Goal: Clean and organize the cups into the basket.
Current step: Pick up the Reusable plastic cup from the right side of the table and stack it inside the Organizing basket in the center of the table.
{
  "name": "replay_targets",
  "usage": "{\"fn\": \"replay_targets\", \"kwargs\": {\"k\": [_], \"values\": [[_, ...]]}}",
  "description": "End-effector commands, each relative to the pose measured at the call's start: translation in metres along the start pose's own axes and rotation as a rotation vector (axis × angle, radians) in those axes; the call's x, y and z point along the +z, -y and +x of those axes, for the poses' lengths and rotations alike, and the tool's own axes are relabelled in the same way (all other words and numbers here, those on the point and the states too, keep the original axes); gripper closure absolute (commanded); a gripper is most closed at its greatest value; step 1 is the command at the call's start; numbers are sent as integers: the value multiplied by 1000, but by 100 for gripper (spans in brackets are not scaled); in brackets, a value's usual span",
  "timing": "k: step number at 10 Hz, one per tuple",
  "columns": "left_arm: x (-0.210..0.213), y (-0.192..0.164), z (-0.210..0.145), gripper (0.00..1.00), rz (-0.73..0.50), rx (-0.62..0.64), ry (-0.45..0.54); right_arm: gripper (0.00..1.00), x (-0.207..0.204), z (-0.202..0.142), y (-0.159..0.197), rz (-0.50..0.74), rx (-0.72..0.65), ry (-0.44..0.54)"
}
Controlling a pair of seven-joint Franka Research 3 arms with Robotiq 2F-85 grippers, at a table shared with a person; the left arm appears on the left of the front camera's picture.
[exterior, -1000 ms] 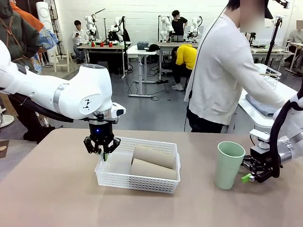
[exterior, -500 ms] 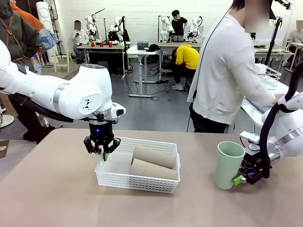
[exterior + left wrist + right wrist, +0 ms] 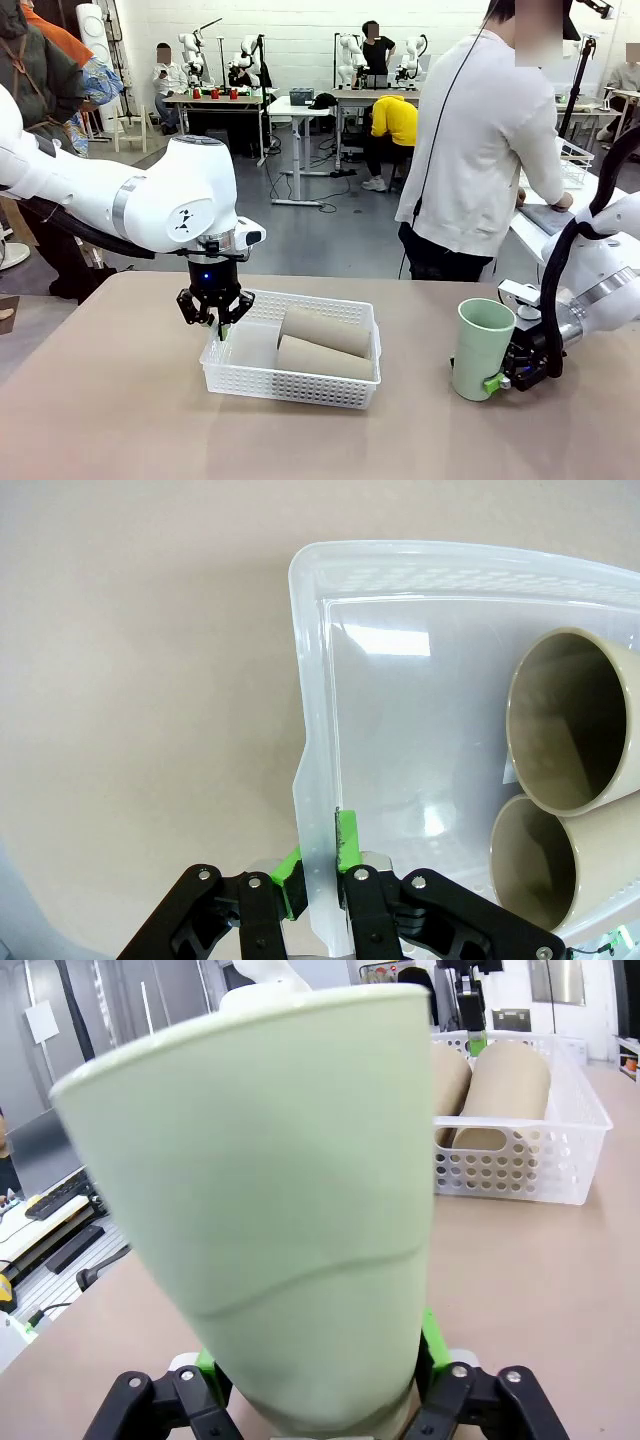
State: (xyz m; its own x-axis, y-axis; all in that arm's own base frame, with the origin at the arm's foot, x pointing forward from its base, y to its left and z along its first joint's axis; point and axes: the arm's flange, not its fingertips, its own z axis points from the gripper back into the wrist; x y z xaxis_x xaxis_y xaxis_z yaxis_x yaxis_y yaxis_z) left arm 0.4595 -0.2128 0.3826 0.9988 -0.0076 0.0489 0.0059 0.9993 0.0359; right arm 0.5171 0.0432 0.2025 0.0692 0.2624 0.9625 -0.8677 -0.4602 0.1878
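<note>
The right gripper (image 3: pixel 497 381) has just closed around the base of the tall pale mint-green matte cup (image 3: pixel 482 349), upright on the tan counter (image 3: pixel 120 420), readying the last cup for lifting. The left gripper (image 3: pixel 318 865) pinches the rim of the shallow white lattice-mesh plastic basket (image 3: pixel 250 374) holding two smooth tan-brown tapered cups (image 3: pixel 322 344).
</note>
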Motion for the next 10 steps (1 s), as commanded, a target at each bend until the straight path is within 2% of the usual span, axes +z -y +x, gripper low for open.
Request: {"fn": "replay_targets", "kwargs": {"k": [1,2,3,4,6,8,10], "values": [[0,1,1,100,-2,1,7,100,6,-4,-2,18,27,-14],[0,1,1,100,-2,1,7,64,7,-3,-2,14,28,-12],[0,1,1,100,-2,1,7,100,8,-2,-5,5,31,-17],[0,1,1,100,-2,1,7,100,10,6,-8,-57,15,-46],[0,1,1,100,-2,1,7,100,18,65,-31,-316,-168,-109],[0,1,1,100,-2,1,7,100,33,128,-58,-414,-157,-144],[0,1,1,100,-2,1,7,100,43,176,-74,-460,-164,-123]]}}
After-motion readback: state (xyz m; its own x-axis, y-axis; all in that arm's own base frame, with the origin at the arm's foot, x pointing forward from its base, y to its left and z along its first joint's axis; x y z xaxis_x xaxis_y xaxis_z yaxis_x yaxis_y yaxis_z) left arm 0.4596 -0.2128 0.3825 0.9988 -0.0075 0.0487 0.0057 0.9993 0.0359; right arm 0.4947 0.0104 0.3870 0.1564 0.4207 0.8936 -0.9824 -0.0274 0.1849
